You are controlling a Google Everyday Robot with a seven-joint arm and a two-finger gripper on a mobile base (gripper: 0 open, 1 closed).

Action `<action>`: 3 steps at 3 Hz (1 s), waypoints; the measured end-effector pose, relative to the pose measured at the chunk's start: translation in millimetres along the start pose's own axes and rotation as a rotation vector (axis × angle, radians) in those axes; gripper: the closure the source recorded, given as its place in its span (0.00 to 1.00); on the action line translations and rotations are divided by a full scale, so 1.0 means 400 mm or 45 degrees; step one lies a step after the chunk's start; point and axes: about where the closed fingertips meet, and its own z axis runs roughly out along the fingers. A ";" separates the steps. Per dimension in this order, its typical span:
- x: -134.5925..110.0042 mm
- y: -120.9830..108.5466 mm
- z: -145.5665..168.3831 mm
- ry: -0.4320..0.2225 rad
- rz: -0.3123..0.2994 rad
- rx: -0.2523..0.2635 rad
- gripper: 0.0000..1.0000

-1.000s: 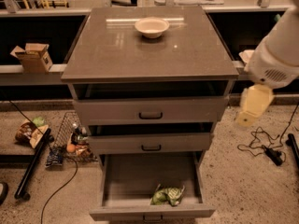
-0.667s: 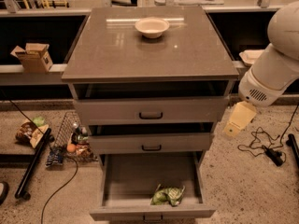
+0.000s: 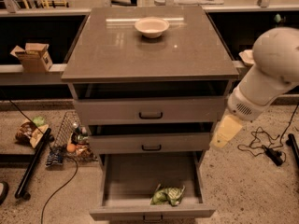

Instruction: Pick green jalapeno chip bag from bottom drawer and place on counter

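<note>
The green jalapeno chip bag [image 3: 167,195] lies crinkled on the floor of the open bottom drawer [image 3: 131,178], near its front panel and a little right of centre. The counter [image 3: 140,55] is the glossy grey-brown top of the cabinet. My gripper [image 3: 226,131] is a pale yellow tip hanging from the white arm [image 3: 268,71] at the cabinet's right side. It is level with the middle drawer, above and to the right of the bag, and holds nothing that I can see.
A white bowl [image 3: 152,26] stands at the back of the counter. The two upper drawers [image 3: 150,112] are slightly open. A wire basket with packets [image 3: 70,141], a black pole [image 3: 32,164] and cables lie on the floor to the left. More cables [image 3: 266,148] lie to the right.
My arm has swung left and down, bringing the gripper from beside the top drawer to the cabinet's right edge at the middle drawer. The bag has not moved.
</note>
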 end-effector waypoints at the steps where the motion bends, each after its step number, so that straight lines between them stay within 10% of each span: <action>1: 0.015 0.061 0.204 -0.023 0.110 -0.155 0.00; 3: 0.007 0.194 0.597 -0.143 0.239 -0.481 0.00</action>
